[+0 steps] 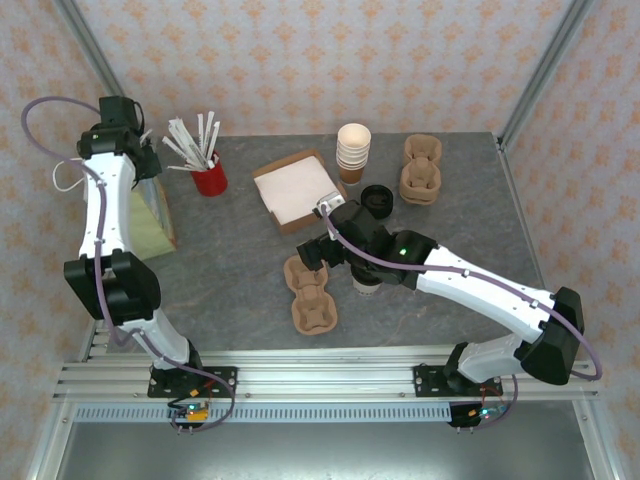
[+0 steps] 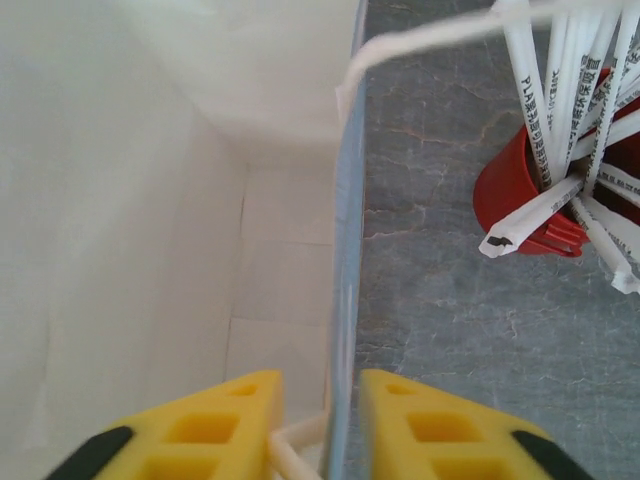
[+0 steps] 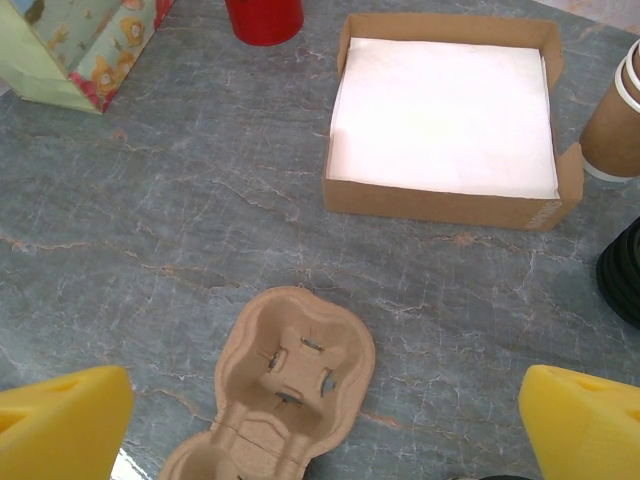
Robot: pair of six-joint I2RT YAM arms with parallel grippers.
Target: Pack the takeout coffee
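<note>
The takeout coffee [image 1: 365, 286] stands on the grey table, mostly hidden under my right forearm. My right gripper [image 1: 318, 250] [image 3: 325, 410] is wide open above a brown pulp cup carrier [image 1: 308, 296] [image 3: 290, 375], with nothing between its fingers. At the far left my left gripper [image 1: 140, 160] [image 2: 320, 390] is at the top of a floral paper bag [image 1: 152, 215] [image 3: 70, 50]. Its yellow fingers [image 2: 420, 420] stand close on either side of the bag's wall [image 2: 345, 300], with a white handle cord between them. The bag's pale inside [image 2: 150, 250] is empty.
A red cup of wrapped straws [image 1: 209, 178] [image 2: 520, 190] stands right of the bag. Behind the carrier are a napkin box [image 1: 297, 188] [image 3: 445, 115], stacked lidless cups [image 1: 353, 152] [image 3: 612, 130], loose black lids [image 1: 376, 198] [image 3: 625, 275] and stacked carriers [image 1: 421, 168].
</note>
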